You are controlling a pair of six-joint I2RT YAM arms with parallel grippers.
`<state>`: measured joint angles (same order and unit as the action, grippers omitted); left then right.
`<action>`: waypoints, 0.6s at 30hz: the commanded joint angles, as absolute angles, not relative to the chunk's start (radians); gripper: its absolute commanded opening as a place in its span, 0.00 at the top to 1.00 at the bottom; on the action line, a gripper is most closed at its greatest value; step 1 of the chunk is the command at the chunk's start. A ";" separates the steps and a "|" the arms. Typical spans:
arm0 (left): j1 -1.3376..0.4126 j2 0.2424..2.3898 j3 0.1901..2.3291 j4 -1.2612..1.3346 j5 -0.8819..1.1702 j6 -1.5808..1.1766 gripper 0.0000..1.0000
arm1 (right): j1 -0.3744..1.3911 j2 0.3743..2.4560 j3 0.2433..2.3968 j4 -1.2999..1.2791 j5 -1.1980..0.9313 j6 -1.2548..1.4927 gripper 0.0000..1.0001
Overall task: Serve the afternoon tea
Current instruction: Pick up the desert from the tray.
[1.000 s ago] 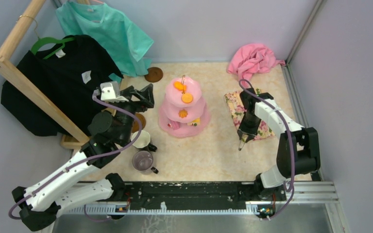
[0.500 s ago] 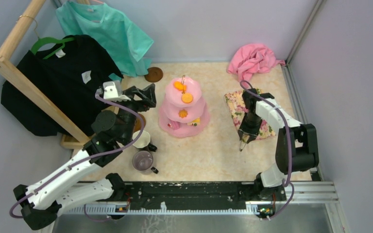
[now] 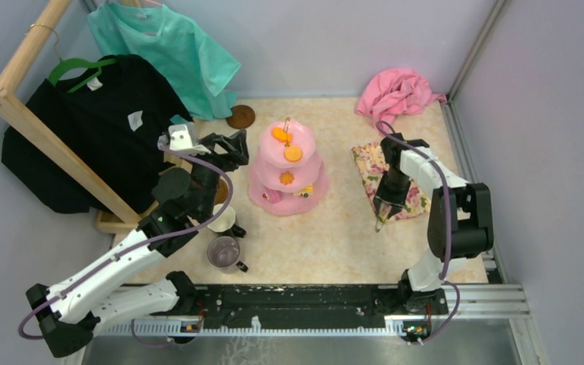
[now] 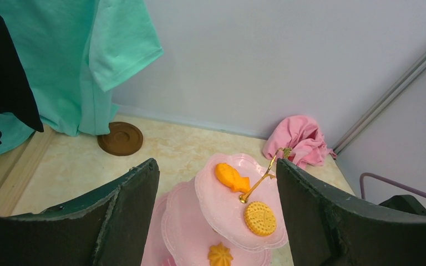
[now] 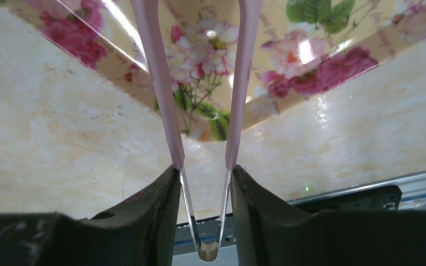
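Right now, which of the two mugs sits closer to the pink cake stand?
The white mug; the grey-purple mug beside it stands farther from the cake stand.

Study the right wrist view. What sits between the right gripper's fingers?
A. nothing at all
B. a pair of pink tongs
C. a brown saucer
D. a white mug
B: the right gripper has its fingers closed on the two arms of the pink tongs, which reach out over the floral mat.
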<state>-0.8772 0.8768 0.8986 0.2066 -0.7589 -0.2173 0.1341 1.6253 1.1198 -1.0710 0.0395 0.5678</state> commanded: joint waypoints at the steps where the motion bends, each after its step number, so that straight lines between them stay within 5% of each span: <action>1: -0.862 0.889 0.903 0.244 -0.752 -0.236 0.17 | 0.116 1.644 1.189 -1.069 0.045 0.547 0.62; 18: -0.781 0.927 0.911 0.226 -0.679 -0.277 0.18 | 0.087 1.735 1.237 -1.058 0.041 0.532 0.62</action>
<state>-0.7994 0.9237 0.8986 0.2092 -0.7116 -0.2539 0.0986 1.7233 1.1728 -1.0645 0.0395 0.5434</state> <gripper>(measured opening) 0.824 0.383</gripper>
